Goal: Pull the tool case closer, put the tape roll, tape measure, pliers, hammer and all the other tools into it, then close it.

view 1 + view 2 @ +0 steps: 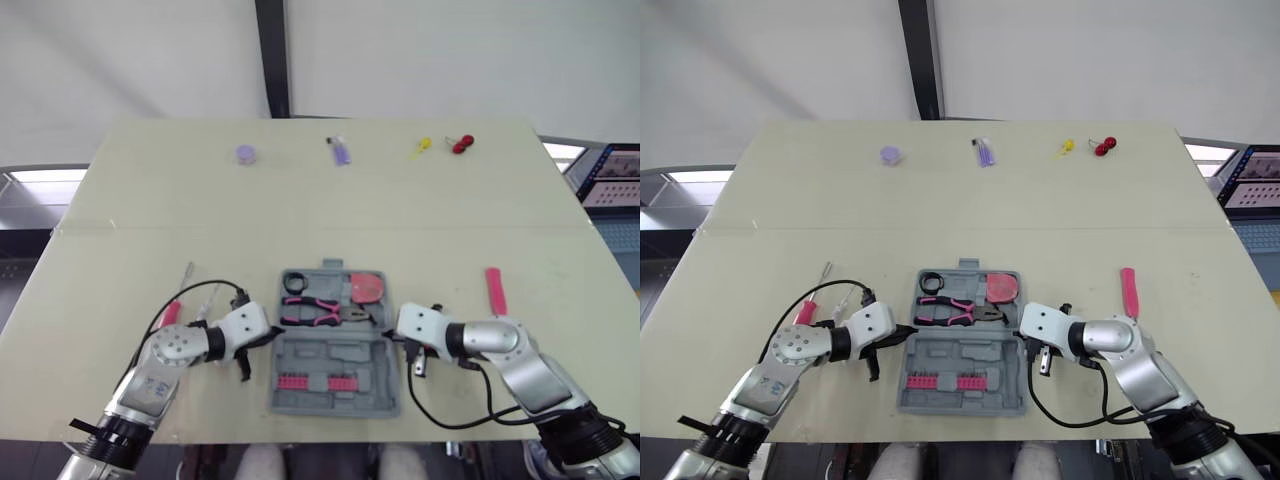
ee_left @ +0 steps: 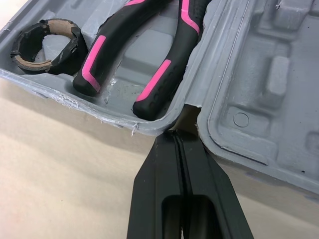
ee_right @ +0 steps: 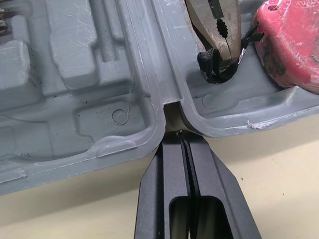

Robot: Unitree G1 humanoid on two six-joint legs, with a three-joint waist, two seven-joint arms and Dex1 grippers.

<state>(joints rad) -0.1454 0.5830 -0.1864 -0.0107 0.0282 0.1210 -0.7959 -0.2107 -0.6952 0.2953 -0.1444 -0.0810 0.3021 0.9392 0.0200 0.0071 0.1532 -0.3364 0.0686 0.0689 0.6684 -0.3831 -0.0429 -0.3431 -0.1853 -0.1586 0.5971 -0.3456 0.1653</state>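
Tool case (image 1: 335,378): open flat on counter (image 1: 320,220), at its near edge. Holds tape roll (image 1: 296,283), pliers (image 1: 315,312) and tape measure (image 1: 366,287). Left tool (image 2: 177,134) and right tool (image 3: 179,135): fingers pressed together, tips at the hinge notches on either side, probably to shift or steady the case. Pink-handled item (image 1: 494,290): outside the case, to its right.

Tape roll (image 1: 296,283), pliers (image 1: 320,312) and tape measure (image 1: 367,288) lie in my tool case's (image 1: 335,356) 12 o'clock half. Left gripper (image 2: 175,137) at its 9 o'clock, right gripper (image 3: 180,137) at 3.
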